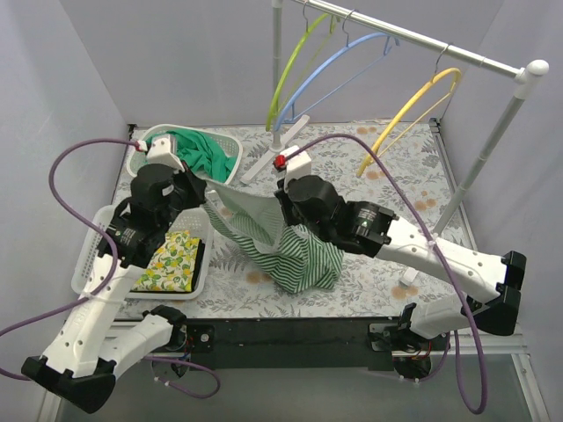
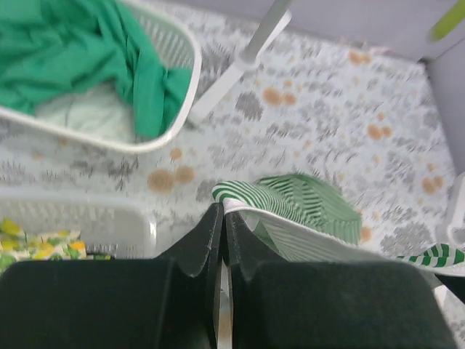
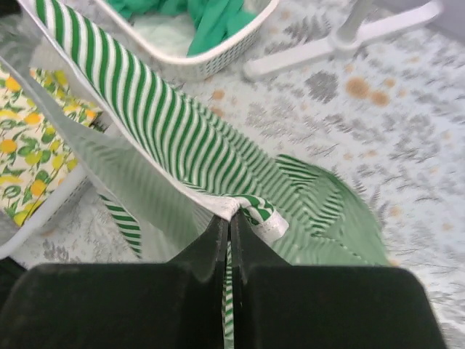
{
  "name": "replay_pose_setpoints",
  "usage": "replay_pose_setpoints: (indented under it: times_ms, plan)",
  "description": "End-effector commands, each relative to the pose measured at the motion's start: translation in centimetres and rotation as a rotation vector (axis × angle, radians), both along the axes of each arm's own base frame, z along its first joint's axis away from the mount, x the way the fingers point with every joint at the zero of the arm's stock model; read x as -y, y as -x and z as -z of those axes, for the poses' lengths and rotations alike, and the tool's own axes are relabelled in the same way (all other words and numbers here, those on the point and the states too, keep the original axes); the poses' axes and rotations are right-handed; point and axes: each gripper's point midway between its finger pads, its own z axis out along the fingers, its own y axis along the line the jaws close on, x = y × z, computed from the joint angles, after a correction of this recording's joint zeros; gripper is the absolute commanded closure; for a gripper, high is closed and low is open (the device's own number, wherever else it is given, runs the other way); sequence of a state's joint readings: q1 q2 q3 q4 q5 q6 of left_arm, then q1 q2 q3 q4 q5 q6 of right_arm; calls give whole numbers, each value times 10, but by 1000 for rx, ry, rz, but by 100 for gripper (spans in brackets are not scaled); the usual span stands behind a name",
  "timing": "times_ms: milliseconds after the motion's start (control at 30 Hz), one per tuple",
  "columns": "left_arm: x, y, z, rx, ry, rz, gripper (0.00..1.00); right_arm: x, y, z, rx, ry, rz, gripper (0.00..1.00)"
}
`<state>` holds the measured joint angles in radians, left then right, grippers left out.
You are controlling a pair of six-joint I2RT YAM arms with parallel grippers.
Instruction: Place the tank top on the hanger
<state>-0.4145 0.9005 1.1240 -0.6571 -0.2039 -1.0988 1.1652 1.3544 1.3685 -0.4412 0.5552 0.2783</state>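
The green-and-white striped tank top (image 1: pixel 295 251) hangs stretched between my two grippers above the table, its lower part bunched on the floral cloth. My left gripper (image 2: pixel 223 211) is shut on its white-edged hem (image 2: pixel 240 211); it sits at the garment's left end (image 1: pixel 209 189). My right gripper (image 3: pixel 229 218) is shut on a bunched white-edged strap (image 3: pixel 254 211), at the garment's right end (image 1: pixel 283 207). The tank top also shows in the left wrist view (image 2: pixel 305 207) and right wrist view (image 3: pixel 160 131). The yellow hanger (image 1: pixel 413 110) hangs on the rail (image 1: pixel 422 40) at the back right, well apart from both grippers.
A white basket (image 1: pixel 230 145) with plain green cloth (image 1: pixel 207 154) stands at the back left. A second basket (image 1: pixel 92 251) holds lemon-print cloth (image 1: pixel 176 259) at the left. Lime-green (image 1: pixel 295 66) and light blue (image 1: pixel 339 61) hangers hang on the rail; its white foot (image 1: pixel 273 154) and post (image 1: pixel 484 149) stand on the table.
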Motion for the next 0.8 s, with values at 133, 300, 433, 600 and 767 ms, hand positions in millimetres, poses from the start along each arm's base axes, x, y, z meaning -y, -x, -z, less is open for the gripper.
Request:
replay_pose_setpoints:
  times_ms: [133, 300, 433, 600, 767]
  plan:
    - [11, -11, -175, 442, 73, 77, 100, 51, -31, -176, 347, -62, 182, 99]
    - [30, -13, -206, 487, 105, 165, 100, 95, -40, -219, 436, -65, 275, 99]
    - [43, -15, -210, 477, 115, 227, 100, 117, -45, -216, 436, -57, 323, 99]
    - [56, -20, -162, 345, 98, 282, 100, 111, -41, -172, 340, -16, 260, 99]
    - [73, -8, -53, 108, 117, 369, 99, 94, -31, -32, 89, 104, 223, 99]
